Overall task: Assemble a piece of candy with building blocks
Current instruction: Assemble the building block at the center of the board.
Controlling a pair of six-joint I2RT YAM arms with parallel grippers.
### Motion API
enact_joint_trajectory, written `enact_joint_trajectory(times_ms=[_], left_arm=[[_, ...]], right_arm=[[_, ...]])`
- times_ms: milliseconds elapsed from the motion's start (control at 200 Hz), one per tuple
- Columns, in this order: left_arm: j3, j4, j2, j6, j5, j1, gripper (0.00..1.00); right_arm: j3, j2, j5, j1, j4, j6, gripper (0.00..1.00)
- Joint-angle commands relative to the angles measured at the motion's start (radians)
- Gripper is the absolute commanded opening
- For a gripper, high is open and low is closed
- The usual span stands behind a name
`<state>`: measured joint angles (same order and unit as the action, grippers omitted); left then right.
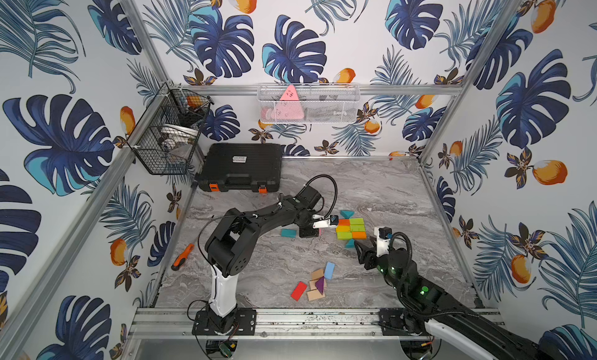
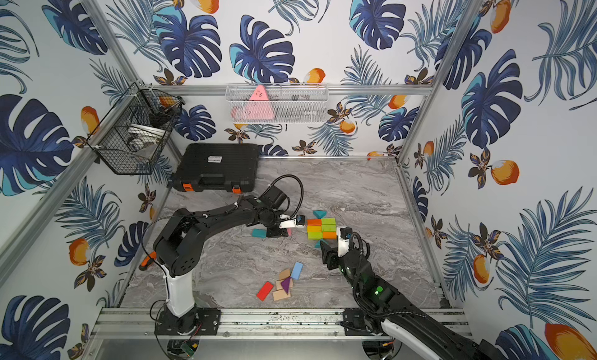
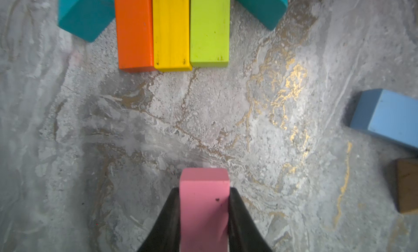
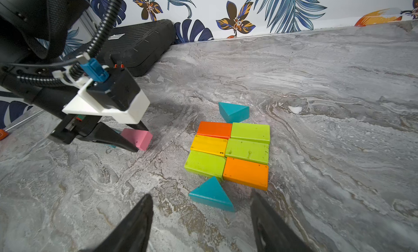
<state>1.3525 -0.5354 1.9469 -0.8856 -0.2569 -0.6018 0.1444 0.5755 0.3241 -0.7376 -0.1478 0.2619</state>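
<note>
Left of the six-block rectangle (image 4: pixel 228 153), my left gripper (image 3: pixel 204 191) clamps a rigid, probably light pink block (image 3: pixel 203 217) by its long sides, while my right gripper (image 4: pixel 201 195) gapes empty.

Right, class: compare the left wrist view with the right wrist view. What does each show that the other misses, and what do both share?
Left wrist only: a blue block and a wood block.
Right wrist only: the black case, the wall, the right gripper open, and the whole six-block rectangle.
Both: the pink block clamped in the left gripper, two teal triangles, and three of those six blocks.
</note>
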Motion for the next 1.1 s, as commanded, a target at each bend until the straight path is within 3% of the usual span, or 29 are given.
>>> enact_joint_trajectory(times_ms=[0,205,1096], left_arm=[[-0.018,-0.014,0.007,-0.065,-0.016,0.011,0.00],[-0.081,0.046,0.029,-0.092,0.048,0.020,0.00],[-0.128,0.035,0.000,-0.113,0.094,0.083,0.01]], right_arm=[[0.011,0.005,0.000,0.000,-0.040,0.007,0.69],[0.002,-0.012,0.001,0.000,-0.044,0.009,0.68],[0.018,0.055,-0.015,0.001,-0.062,0.007,0.68]])
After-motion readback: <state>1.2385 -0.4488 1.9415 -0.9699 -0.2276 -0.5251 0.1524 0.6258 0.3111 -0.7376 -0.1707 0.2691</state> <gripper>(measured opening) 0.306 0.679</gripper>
